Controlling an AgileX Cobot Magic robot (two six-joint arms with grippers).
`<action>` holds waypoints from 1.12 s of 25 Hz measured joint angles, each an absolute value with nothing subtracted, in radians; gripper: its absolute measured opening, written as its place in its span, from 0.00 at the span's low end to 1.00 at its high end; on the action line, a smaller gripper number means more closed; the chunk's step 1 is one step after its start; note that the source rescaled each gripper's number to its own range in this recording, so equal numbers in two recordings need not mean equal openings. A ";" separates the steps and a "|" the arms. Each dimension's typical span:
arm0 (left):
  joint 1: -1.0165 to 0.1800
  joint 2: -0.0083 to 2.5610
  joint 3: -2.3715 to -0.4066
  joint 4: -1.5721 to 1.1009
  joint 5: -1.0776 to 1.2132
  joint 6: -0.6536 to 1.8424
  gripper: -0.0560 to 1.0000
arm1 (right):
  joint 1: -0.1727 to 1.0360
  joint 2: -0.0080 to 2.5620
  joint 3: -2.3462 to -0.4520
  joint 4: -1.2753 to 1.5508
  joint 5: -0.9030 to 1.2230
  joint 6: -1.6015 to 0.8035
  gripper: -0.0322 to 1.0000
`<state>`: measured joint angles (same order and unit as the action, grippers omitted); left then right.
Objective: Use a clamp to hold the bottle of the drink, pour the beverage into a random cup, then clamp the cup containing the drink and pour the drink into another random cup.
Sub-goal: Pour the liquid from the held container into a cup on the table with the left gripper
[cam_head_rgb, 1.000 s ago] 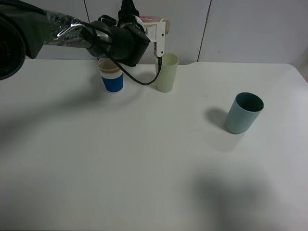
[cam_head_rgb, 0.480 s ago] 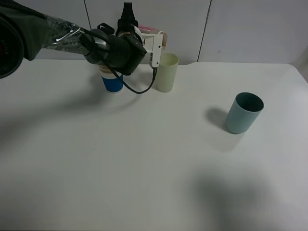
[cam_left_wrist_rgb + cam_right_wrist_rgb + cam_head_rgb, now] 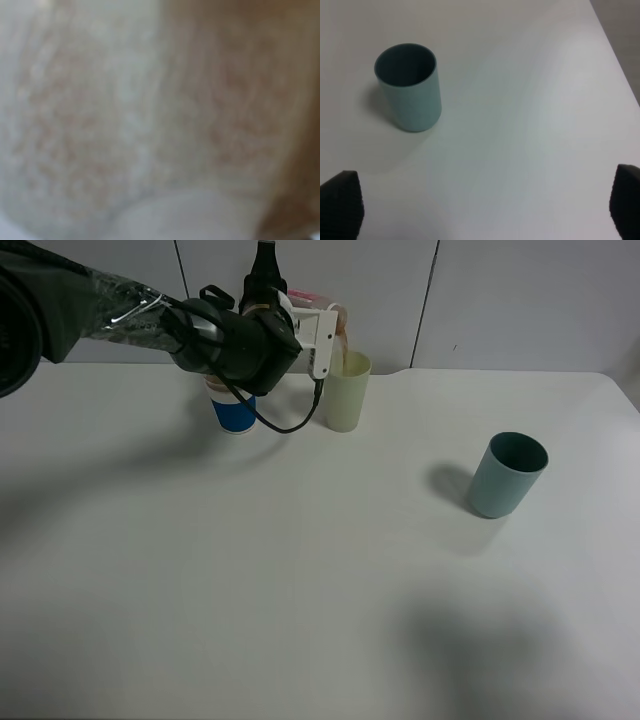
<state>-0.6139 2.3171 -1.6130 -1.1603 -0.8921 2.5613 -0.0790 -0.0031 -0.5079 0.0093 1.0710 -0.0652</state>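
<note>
My left gripper is at the back of the table, shut on the pinkish drink bottle. The bottle is tilted with its mouth over the rim of the pale green cup. The bottle fills the left wrist view as a blur. A blue and white paper cup stands just left of the green cup, partly behind the arm. A teal cup stands alone at the right and also shows in the right wrist view. My right gripper is open and empty, above the table near the teal cup.
The white table ends at a panelled wall behind the cups. A black cable hangs from the left wrist between the blue cup and the green cup. The table's right edge runs well away from the teal cup.
The left wrist has lowered and rolled, bringing the bottle's mouth down over the pale green cup's rim. The cups have not moved.
</note>
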 joint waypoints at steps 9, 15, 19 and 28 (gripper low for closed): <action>-0.610 2.317 -1.613 -1.142 -0.918 2.561 0.05 | -0.079 -0.003 -0.508 0.009 1.071 -0.065 0.97; -0.610 2.317 -1.613 -1.141 -0.923 2.561 0.05 | -0.079 -0.003 -0.508 0.009 1.071 -0.065 0.97; -0.610 2.317 -1.613 -1.137 -0.934 2.561 0.05 | -0.079 -0.003 -0.508 0.009 1.071 -0.065 0.97; -0.610 2.317 -1.613 -1.119 -0.945 2.575 0.05 | -0.079 -0.003 -0.508 0.009 1.071 -0.065 0.97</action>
<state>-0.6105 2.3171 -1.6130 -1.1188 -0.9446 2.5753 -0.0790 -0.0031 -0.5079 0.0093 1.0710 -0.0652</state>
